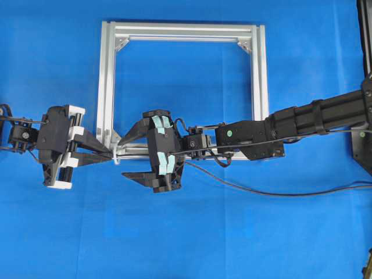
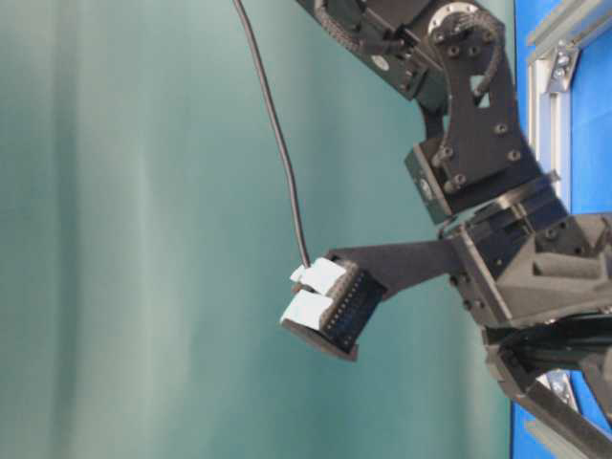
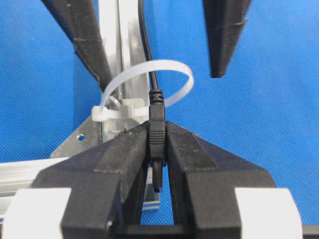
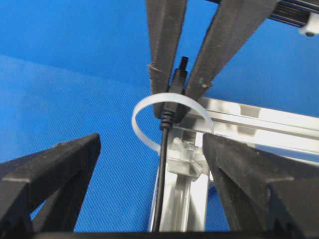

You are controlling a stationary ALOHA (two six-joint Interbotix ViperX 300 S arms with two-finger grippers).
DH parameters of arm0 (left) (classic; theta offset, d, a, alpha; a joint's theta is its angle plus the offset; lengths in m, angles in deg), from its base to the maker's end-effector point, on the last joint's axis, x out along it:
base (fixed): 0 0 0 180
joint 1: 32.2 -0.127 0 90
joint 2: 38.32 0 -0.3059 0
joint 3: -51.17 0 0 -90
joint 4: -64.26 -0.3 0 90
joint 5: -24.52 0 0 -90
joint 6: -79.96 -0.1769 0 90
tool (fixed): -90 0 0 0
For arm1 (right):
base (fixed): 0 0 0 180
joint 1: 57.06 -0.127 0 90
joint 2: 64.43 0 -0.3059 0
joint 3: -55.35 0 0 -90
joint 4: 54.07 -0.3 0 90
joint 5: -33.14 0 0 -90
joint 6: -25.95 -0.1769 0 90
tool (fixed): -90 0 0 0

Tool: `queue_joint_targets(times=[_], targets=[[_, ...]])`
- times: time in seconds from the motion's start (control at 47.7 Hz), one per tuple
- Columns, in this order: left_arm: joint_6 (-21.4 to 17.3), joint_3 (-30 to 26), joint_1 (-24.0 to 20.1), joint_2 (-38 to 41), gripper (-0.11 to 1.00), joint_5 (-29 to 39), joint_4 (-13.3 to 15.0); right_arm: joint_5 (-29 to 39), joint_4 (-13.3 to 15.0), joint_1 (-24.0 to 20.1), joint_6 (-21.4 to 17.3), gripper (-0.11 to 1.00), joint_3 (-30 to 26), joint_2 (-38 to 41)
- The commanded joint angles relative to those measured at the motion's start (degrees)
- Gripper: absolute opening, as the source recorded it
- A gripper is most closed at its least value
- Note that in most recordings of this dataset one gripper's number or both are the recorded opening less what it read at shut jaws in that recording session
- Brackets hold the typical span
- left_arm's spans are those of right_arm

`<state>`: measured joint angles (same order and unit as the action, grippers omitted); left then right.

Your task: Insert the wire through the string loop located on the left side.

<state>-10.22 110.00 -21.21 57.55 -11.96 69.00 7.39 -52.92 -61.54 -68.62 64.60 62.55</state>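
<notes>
The wire (image 3: pixel 147 45) already runs through the string loop (image 3: pixel 174 69), a pale band tied at the lower left corner of the silver frame (image 1: pixel 260 70); its plug (image 3: pixel 157 124) has come out on the near side and is pinched between the two fingers of the left pincer (image 3: pixel 157 144), which is closed on it just behind the tip. The right pincer (image 4: pixel 164 174) stands spread wide, its fingers well apart on either side of the cable and touching nothing that I can see; from above it hovers over the frame's bottom bar, just beside the loop.

To my eye the step in hand is the hand-over: the left arm has the plug, the right has let go, and what remains is to draw more cable through. Doing it well means pulling straight along the line of the cable, away from the frame, so the plug's shoulder does not drag the band sideways; a slow pull, since the loop is soft and only anchored at its clasp.

Edges to mind: the frame's corner bracket (image 3: pixel 75 142) sits right under the loop, and the right pincer's finger tips hang close to the band. Open room lies out to the left over the bare blue desk (image 1: pixel 186 244), where nothing stands in the way; the trailing cable lies loose across the cloth to the right.
</notes>
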Motion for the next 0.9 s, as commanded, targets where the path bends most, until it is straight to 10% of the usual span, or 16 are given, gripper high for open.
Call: queue_joint_targets(times=[0.0,0.377,0.88], targets=[[0.4,0.0,-0.2,-1.2,0.07,0.1,-0.2,-0.4,-0.3,0.2,-0.1,0.96,-0.5,-1.3],[1.5,5.5,0.4,-16.8,0.07,12.9,-0.1,-0.4,-0.2,0.3,0.2,0.95,1.3,-3.0],[4.0,6.3,0.4,-56.2,0.07,44.7,-0.2,-0.6,-0.2,0.3,0.3,0.96,2.1,-4.1]])
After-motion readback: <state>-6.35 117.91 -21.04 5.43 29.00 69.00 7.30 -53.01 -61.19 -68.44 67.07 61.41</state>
